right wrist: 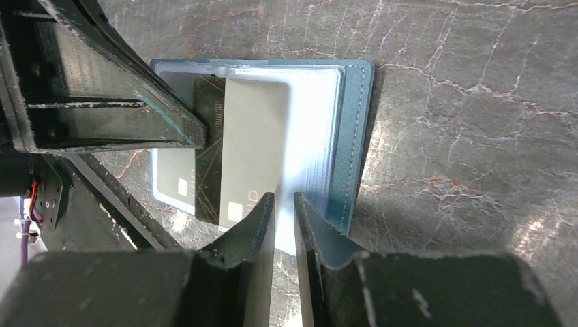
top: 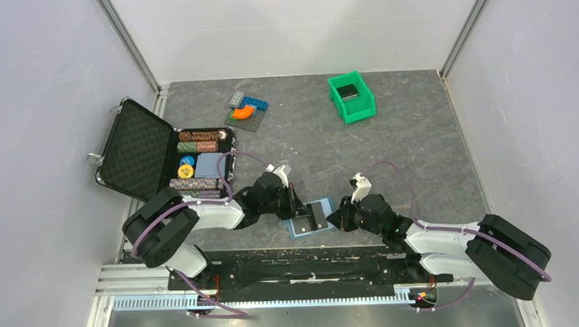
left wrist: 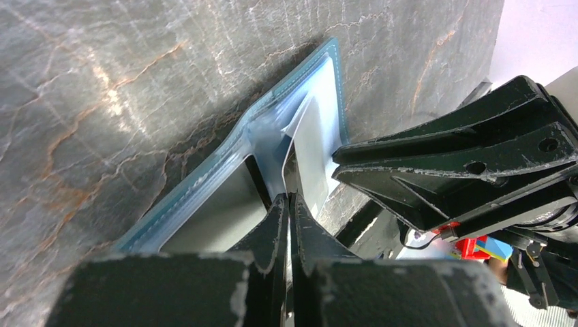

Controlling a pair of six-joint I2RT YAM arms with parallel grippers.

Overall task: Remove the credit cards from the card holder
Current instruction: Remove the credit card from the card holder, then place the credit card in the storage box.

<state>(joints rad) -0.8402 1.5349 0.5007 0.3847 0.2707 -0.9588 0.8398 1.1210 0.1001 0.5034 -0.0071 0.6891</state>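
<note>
left gripper (left wrist: 289,204) clenched at the wallet (right wrist: 354,136) fold. In the right wrist view its tip sits on the dark card (right wrist: 208,163)'s left long edge; can't tell if the card is actually pinched. right gripper (right wrist: 283,201) nearly closed on the wallet's near edge, probably anchoring it. Wallet lies open, bottom centre of the top view, between both grippers. Card's long axis runs top to bottom in the right wrist view, so the pull is likely frame-left, left arm's job. Count: 1 wallet, 3 cards showing; second card (right wrist: 170,182) in the left pocket.

L end effector (top: 297,205) & R end effector (top: 334,218) flank card holder (top: 304,227); far side free; bin (top: 351,97) well apart.
</note>
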